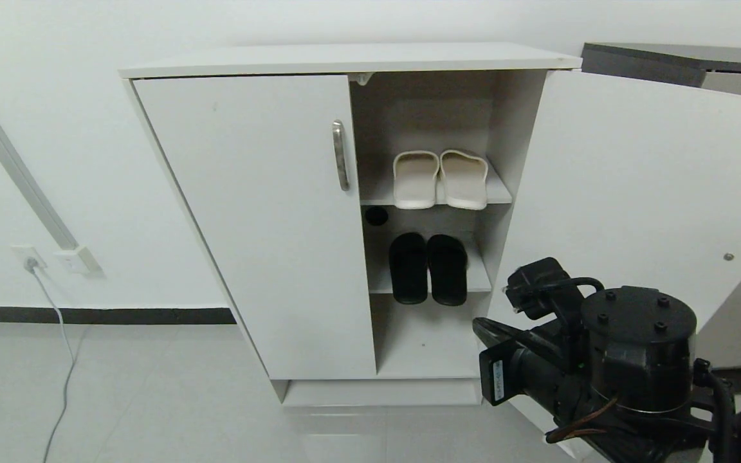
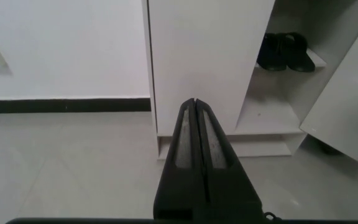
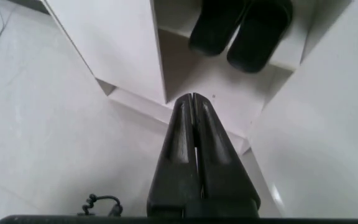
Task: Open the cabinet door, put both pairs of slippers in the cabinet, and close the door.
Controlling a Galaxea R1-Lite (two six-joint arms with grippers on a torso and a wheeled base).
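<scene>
both jaws closed on nothing above glossy tiled floor (image 1: 152, 399); white cabinet (image 1: 345, 61) against wall (image 1: 55, 116), one door (image 1: 634, 193) open.

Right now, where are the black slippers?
In the head view, the black slippers sit side by side on the lower shelf of the cabinet, in its right half, directly beneath the white slippers and left of the open door.
</scene>
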